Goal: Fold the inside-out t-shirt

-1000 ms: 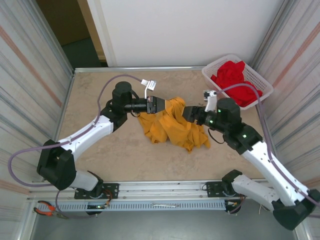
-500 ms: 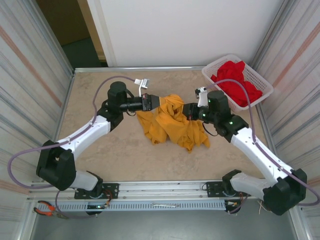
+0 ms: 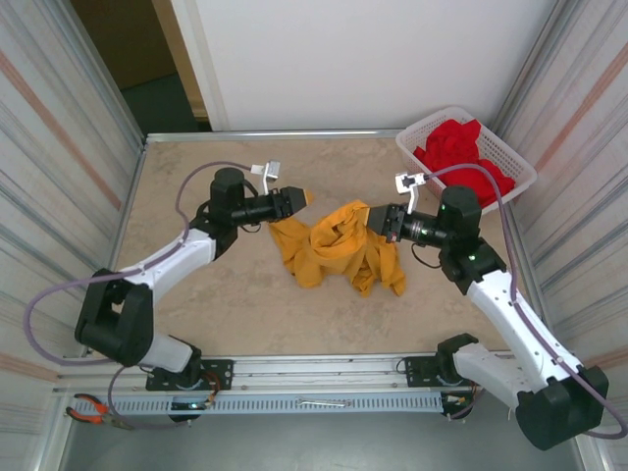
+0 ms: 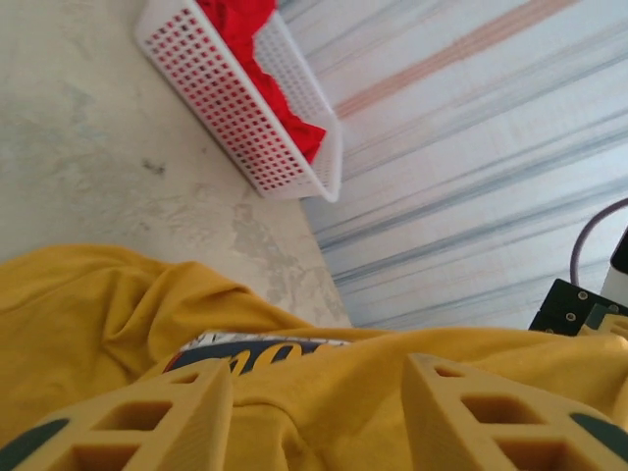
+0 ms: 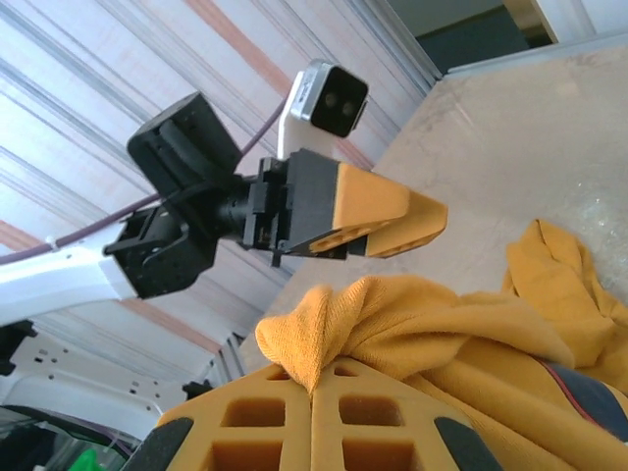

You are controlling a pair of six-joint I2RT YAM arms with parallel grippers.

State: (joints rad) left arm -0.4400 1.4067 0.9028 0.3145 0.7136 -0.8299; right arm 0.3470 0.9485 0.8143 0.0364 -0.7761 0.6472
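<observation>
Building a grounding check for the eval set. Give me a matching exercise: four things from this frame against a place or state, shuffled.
Things:
1. mustard-yellow cotton t-shirt
2. white plastic mesh basket
3. right gripper
4. orange-handled pliers

Place or state:
A. far right corner of the table, holding a red garment
B. shut on a fold of yellow fabric
C. near-left corner, off the tabletop
D. crumpled at mid-table

Pairs: 1-D, 2-A, 3-B, 4-C

The t-shirt (image 3: 339,245) is soft, matt cotton knit; my right gripper (image 5: 312,388) matt orange plastic; the basket (image 4: 235,118) glossy white plastic; the table (image 3: 186,177) smooth, mottled, stone-like.
</observation>
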